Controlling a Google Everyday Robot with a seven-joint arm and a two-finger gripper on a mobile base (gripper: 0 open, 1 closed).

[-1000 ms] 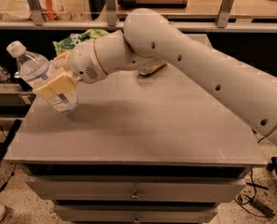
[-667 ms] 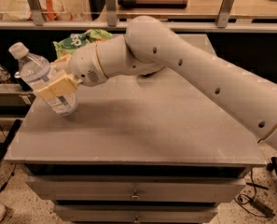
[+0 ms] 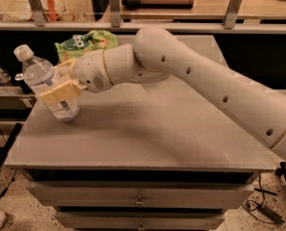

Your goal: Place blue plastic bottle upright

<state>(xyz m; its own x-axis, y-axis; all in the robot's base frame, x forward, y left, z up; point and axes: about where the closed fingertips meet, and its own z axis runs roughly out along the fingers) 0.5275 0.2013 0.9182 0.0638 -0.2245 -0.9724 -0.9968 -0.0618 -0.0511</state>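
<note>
The end effector (image 3: 57,82) is opening around the blue plastic bottle (image 3: 36,73) mid-body. Its long axis is about upright, cap at the top, base by the table (image 3: 157,129).

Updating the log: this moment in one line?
gripper: over table left side, opening around blue plastic bottle | bottle: standing, cap up | upright: yes

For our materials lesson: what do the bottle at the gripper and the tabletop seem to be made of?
Blue plastic bottle, standing upright between the opening fingers at the left of the tabletop: clear, glossy thin plastic, since you can see through it. Tabletop: matte grey, perhaps laminate or painted metal; the look leaves it open.
</note>
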